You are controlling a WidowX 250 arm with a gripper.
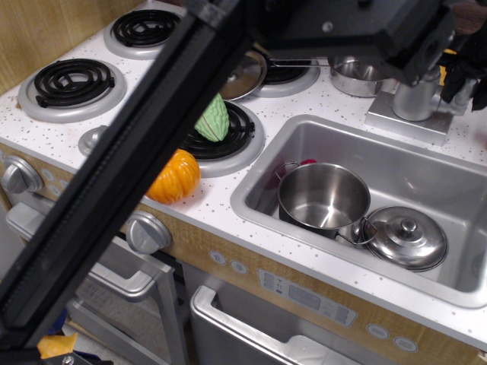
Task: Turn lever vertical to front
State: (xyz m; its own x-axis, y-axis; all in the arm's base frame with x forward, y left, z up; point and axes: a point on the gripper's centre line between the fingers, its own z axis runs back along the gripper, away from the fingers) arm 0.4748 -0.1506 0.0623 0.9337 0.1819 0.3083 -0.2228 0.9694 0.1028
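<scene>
Your black robot arm (129, 167) crosses the frame as a thick diagonal bar from lower left to the top centre, ending in a dark block at the upper right. The hand (464, 76) sits at the far upper right edge, partly cut off by the frame; only dark fingers show there, and you cannot tell whether they are wide, narrow or closed on anything.

The silver cylindrical tap column (415, 99) stands upright on its flat rectangular grey base (403, 123), upper right, just behind the back rim of the sink. The short silver-grey lever (455, 108) juts from the column's right side toward the hand; whether the fingers touch it cannot be told.

The grey steel sink basin (426, 163) fills the right half of the white speckled desk (221, 194). Inside it, a shiny steel pot (323, 199) stands upright, with a domed steel pot lid (405, 237) lying just beside it to the right, touching or nearly so.

Left of the sink, a pale green ridged toy vegetable (213, 122) rests on a black coil burner (228, 133). An orange toy pumpkin (173, 176) lies on the desk near the front edge. A round silver stove knob (148, 232) shows on the front panel below.
</scene>
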